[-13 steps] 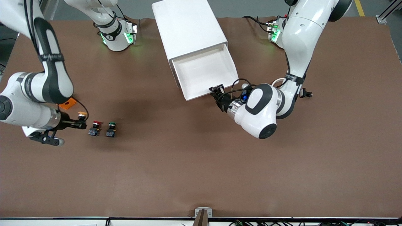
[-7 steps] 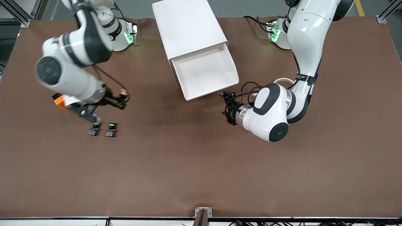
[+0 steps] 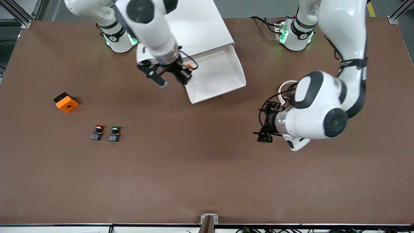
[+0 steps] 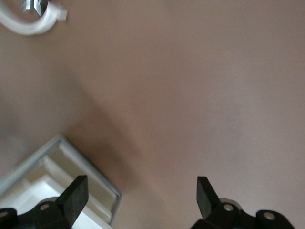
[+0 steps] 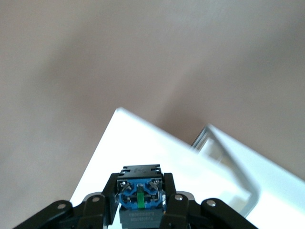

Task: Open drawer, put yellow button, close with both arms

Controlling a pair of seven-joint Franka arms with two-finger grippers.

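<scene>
The white cabinet [image 3: 194,26] has its topmost drawer [image 3: 223,69] pulled out, and the tray holds nothing that shows. My right gripper [image 3: 187,73] is shut on the yellow button [image 3: 190,67] and holds it in the air over the drawer's edge toward the right arm's end. In the right wrist view the button's blue-grey base [image 5: 140,195] sits between the fingers [image 5: 97,205], with the white drawer [image 5: 200,167] below. My left gripper [image 3: 263,124] is open and empty over bare table, apart from the drawer. The left wrist view shows its gripper [image 4: 140,200] and a drawer corner [image 4: 95,179].
A red-capped button [image 3: 98,131] and a green-capped button [image 3: 114,133] stand side by side on the table toward the right arm's end. An orange block [image 3: 66,102] lies farther from the camera than they do. A white C-shaped piece [image 4: 26,26] shows by the left wrist.
My right gripper lifted the yellow button from beside the red one and carried it to the open drawer. My left gripper let go of the drawer front and drew away from it.
</scene>
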